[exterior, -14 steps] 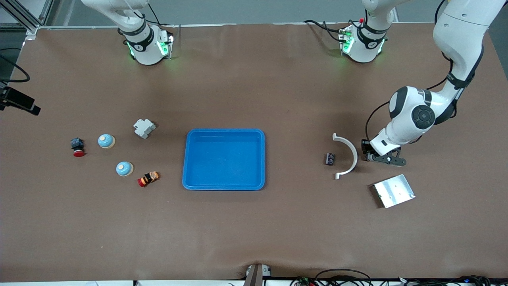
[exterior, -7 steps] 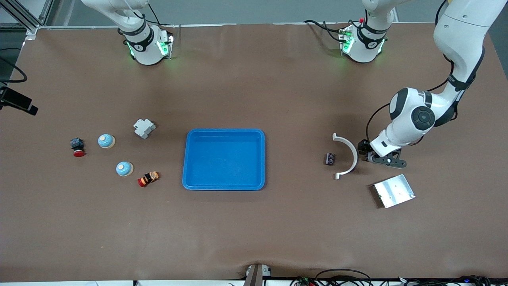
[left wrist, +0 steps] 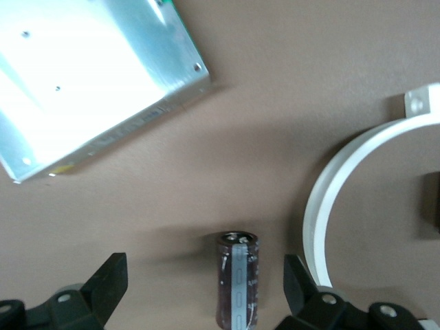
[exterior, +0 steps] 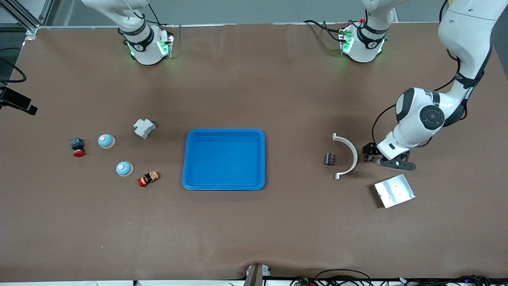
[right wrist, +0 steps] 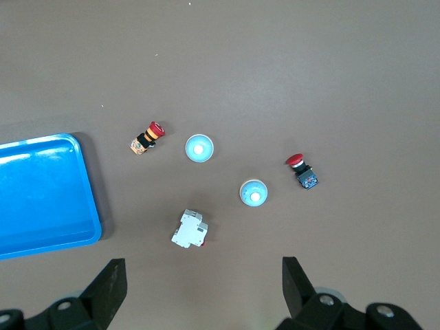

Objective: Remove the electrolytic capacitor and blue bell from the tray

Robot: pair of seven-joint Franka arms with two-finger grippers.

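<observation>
A dark cylindrical capacitor (left wrist: 238, 283) with a pale stripe lies on the brown table between the open fingers of my left gripper (left wrist: 205, 278), closer to one finger and untouched. In the front view my left gripper (exterior: 372, 155) is low over the table beside a white curved piece (exterior: 349, 157), and the capacitor is hidden under it. Two blue dome bells (exterior: 106, 140) (exterior: 124, 168) sit toward the right arm's end. The right wrist view shows them (right wrist: 199, 148) (right wrist: 253, 193) well below my open, empty right gripper (right wrist: 203, 282). The blue tray (exterior: 224, 130) is at mid-table.
A metal plate (exterior: 393, 190) lies near the left gripper, nearer the camera. A small dark component (exterior: 330, 159) sits inside the white curve. A grey breaker (exterior: 143, 128) and two red push buttons (exterior: 77, 147) (exterior: 148, 178) lie around the bells.
The left arm's wrist and gripper have shifted slightly toward the left arm's end of the table, away from the white curved piece. Nothing on the table has moved.
</observation>
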